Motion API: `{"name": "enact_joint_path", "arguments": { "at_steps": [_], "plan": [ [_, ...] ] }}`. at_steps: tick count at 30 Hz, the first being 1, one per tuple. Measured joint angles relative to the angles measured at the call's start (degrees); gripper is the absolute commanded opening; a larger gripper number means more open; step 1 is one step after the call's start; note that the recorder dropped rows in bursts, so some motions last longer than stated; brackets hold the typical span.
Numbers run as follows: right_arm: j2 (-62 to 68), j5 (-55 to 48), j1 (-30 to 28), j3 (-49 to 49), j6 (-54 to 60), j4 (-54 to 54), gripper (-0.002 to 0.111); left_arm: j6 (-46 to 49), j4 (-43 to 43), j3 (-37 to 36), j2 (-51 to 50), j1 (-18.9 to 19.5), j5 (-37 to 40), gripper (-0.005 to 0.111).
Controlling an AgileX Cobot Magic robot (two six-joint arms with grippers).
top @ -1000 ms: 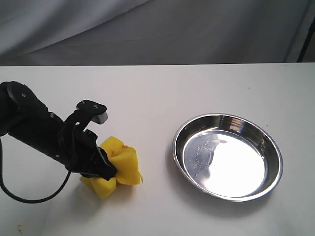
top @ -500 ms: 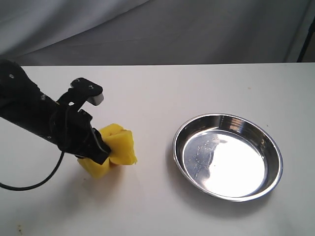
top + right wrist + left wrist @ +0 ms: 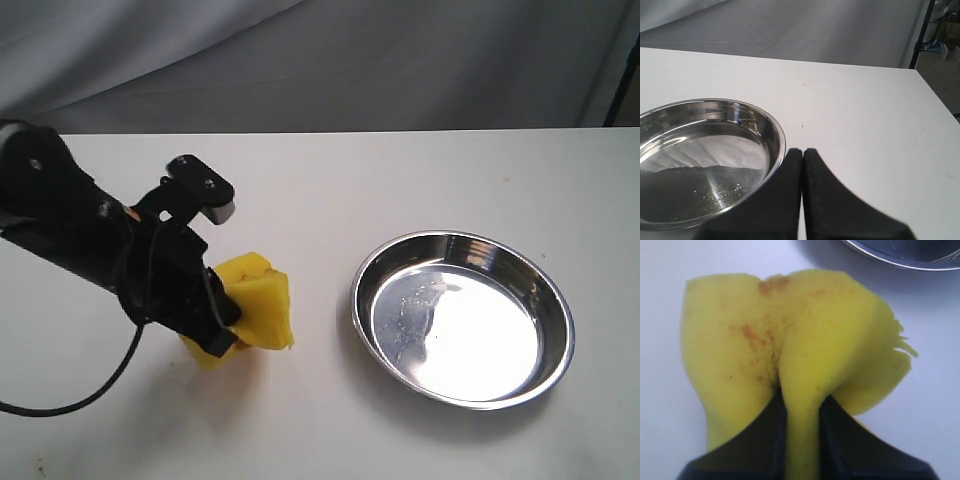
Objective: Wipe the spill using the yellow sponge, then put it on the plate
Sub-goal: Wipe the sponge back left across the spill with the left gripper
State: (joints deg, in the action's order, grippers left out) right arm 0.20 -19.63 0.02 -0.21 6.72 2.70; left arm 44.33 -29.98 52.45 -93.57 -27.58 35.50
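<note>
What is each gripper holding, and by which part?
The left gripper pinches the sponge across its middle, and the foam bulges out on both sides. The right gripper is shut and holds nothing.

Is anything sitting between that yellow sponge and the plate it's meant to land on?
Nothing visible does. The left gripper pinches the sponge, and only bare white table lies between it and the plate, which is empty too.

Stained yellow sponge (image 3: 745, 345) pinched in the left claw (image 3: 801, 407), white table (image 3: 940, 390) beneath, seemingly the plate (image 3: 905, 254) rim beyond
</note>
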Motion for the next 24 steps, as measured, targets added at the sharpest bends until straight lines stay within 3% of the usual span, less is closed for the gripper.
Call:
{"name": "enact_joint_path", "arguments": {
  "at_steps": [3,8,14,17,19,24],
  "plan": [
    [0.0,0.0,0.0,0.0,0.0,0.0,0.000,-0.1,-0.9,0.0,-4.7,-2.4,-6.0,0.000],
    [0.0,0.0,0.0,0.0,0.0,0.0,0.000,-0.9,-3.0,0.2,-11.6,-2.5,-7.1,0.000],
    [0.0,0.0,0.0,0.0,0.0,0.0,0.000,-10.9,10.5,0.5,-12.3,-1.9,-7.4,0.000],
    [0.0,0.0,0.0,0.0,0.0,0.0,0.000,-16.8,16.4,0.5,-12.3,0.6,-7.8,0.000],
    [0.0,0.0,0.0,0.0,0.0,0.0,0.000,-21.0,20.5,0.5,-12.3,5.1,-8.4,0.000],
    [0.0,0.0,0.0,0.0,0.0,0.0,0.000,-22.3,22.0,1.8,-12.3,10.2,-5.9,0.000]
  ]
}}
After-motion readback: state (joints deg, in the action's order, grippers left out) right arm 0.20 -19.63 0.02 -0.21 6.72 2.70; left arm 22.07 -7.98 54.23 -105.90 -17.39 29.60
